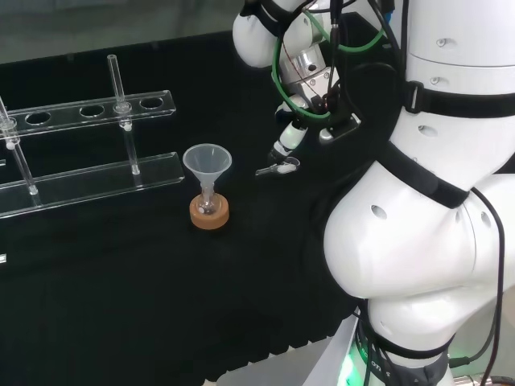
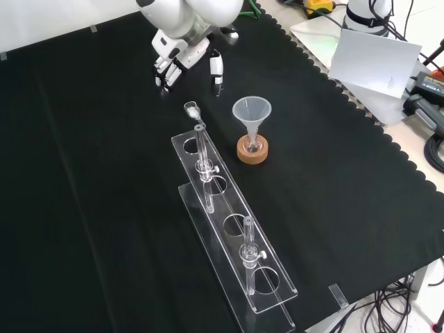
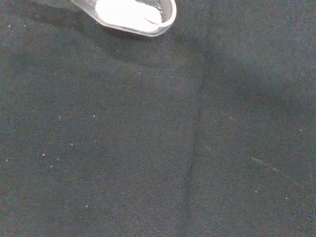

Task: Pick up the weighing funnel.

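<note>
The hand [image 2: 182, 57] hangs open, holding nothing, near the weighing funnel [image 2: 191, 109], which lies on the cloth [image 2: 83, 173] just by the clear rack [image 2: 236, 244], so a clumsy bump could spill the white stuff [image 3: 123, 12] inside.

The wrist view's edge cuts off the weighing funnel [image 3: 132, 15]; the arm's link [image 2: 194, 14] partly hides the hand [image 2: 173, 59].

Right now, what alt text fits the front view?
The robot's hand, fingers open, hangs near a small clear weighing funnel lying on black cloth, beside a clear rack and a big funnel on a cork ring.
</note>
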